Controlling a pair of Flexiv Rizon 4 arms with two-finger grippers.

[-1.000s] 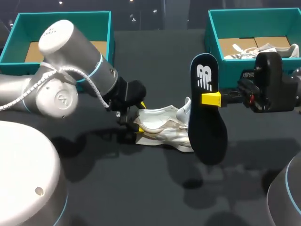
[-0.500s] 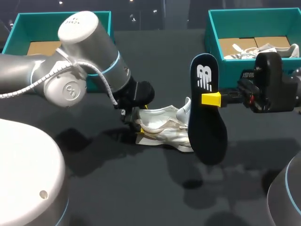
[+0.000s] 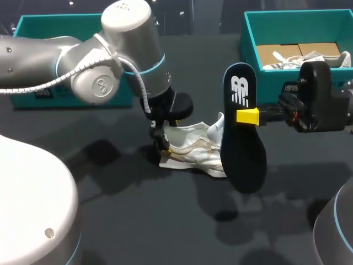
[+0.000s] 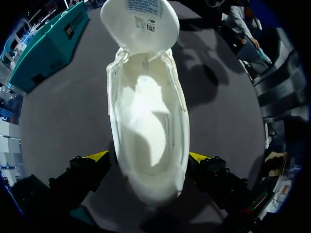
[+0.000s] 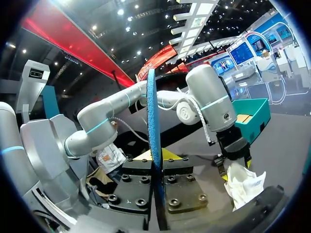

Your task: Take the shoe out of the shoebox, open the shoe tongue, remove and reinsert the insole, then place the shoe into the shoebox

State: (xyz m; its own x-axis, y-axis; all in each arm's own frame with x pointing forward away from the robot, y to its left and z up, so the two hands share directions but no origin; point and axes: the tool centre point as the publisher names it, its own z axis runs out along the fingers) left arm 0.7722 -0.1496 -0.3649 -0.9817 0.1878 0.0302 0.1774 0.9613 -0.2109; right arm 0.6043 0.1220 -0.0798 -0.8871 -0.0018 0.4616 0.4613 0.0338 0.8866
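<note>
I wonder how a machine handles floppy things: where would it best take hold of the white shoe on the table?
By the heel, its two sides pinched across the width, coming down from above. The shoe lies with its opening spread and tongue folded forward, so the heel is the narrow, likely firmest end; the left gripper is placed there.

Insole [image 3: 246, 161] — white logo; tongue label [image 4: 144, 8] — print illegible.
</note>
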